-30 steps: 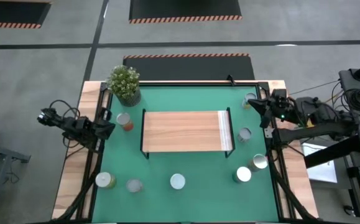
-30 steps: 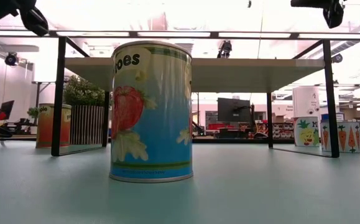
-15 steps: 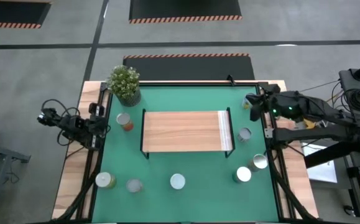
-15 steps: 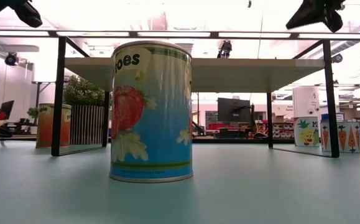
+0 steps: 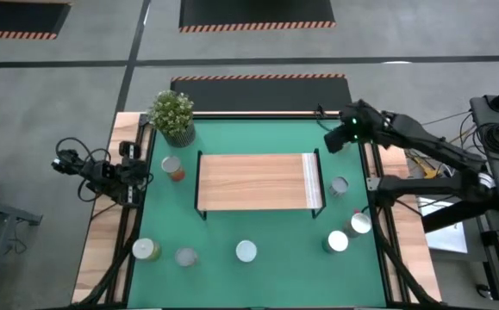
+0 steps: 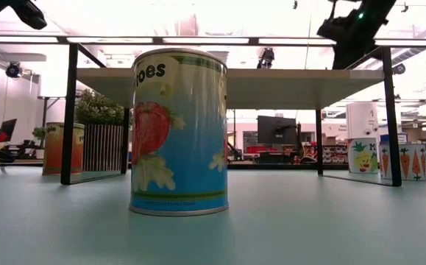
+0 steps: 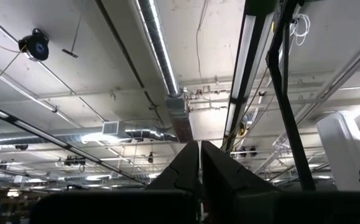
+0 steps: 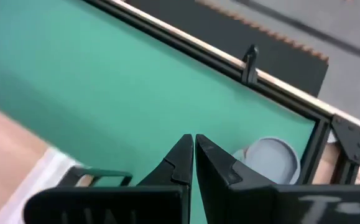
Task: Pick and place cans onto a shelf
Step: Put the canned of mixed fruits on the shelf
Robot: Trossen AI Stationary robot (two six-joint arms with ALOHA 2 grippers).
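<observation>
Swung inward over the mat's far right corner since before: right gripper (image 5: 333, 140), fingers pressed together, empty, can (image 8: 270, 157) seemingly below; shelf (image 5: 253, 181) bare mid-mat; left gripper (image 7: 199, 163) clenched, parked at the left edge

Two dark, slim, jointed arms. Black cables looping off the left arm (image 5: 102, 172) behind its left pincer (image 7: 199, 163). Small green light glowing on the right arm (image 5: 421, 142) just behind the right pincer (image 8: 194, 155). Matte black wedge-shaped fingers, tapering to narrow tips.
</observation>
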